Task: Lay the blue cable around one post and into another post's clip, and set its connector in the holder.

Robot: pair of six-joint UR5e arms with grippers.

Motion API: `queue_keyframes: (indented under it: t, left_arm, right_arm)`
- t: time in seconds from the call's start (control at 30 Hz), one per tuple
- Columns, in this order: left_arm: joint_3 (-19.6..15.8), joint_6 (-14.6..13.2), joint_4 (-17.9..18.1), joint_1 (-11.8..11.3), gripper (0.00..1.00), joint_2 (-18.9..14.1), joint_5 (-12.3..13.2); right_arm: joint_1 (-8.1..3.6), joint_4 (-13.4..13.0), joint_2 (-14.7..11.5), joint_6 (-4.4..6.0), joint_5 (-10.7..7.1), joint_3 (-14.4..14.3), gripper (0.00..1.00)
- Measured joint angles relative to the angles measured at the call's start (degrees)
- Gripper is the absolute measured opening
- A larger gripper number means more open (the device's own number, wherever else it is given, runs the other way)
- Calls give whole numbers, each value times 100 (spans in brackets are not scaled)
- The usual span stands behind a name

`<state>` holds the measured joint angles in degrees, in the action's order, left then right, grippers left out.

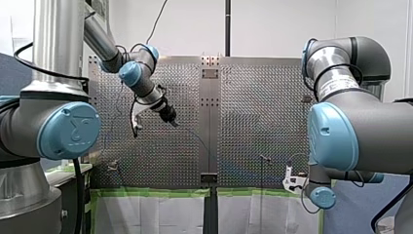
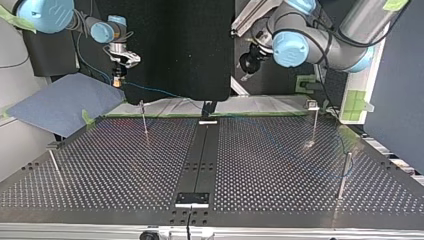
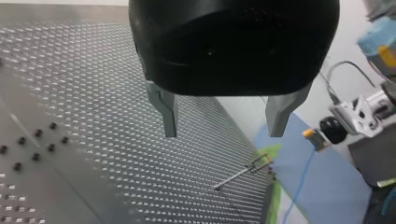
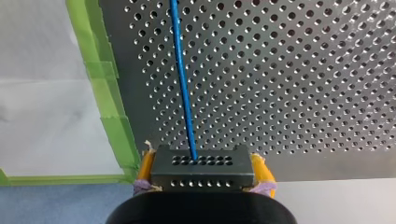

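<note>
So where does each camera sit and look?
Front: behind the robot, looking over the table; my left arm and my right arm show.
Top: across the table, facing back; my right gripper shows at its left.
Left wrist: on my left arm, looking past my left gripper, open, at a post.
Right wrist: on my right arm, looking over the gripped connector along the cable.
Shared: top and left wrist views both show my right gripper.

White wall [image 1: 272, 29] beyond the perforated table's [image 1: 263, 107] far edge. Green tape [image 1: 156, 192] lines the edge nearest me, white sheeting [image 1: 151, 214] past it. Blue sheet [image 2: 60, 102] off one corner there; black panel [image 2: 175, 45] behind.
</note>
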<state>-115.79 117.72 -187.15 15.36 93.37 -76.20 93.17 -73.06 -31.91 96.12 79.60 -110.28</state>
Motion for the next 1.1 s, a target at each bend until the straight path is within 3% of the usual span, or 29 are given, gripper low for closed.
queue_keyframes:
  t: [0.37,0.53,0.83,0.97,1.1]
  left_arm:
    - [224,-133,545,545,93,545,-444]
    - [483,-358,812,812,93,812,-710]
    - [954,-824,1284,1283,93,1282,-1179]
    - [1170,-1040,1500,1499,93,1498,-1395]
    - [1322,-1231,1717,1717,93,1717,-1591]
  right_arm:
    - [79,-129,11,12,-87,0,0]
    - [86,-191,10,77,-145,5,0]
    - [63,-298,5,84,-308,9,0]
    - [33,-321,-4,15,-408,8,0]
    - [25,-227,-11,-149,-524,2,0]
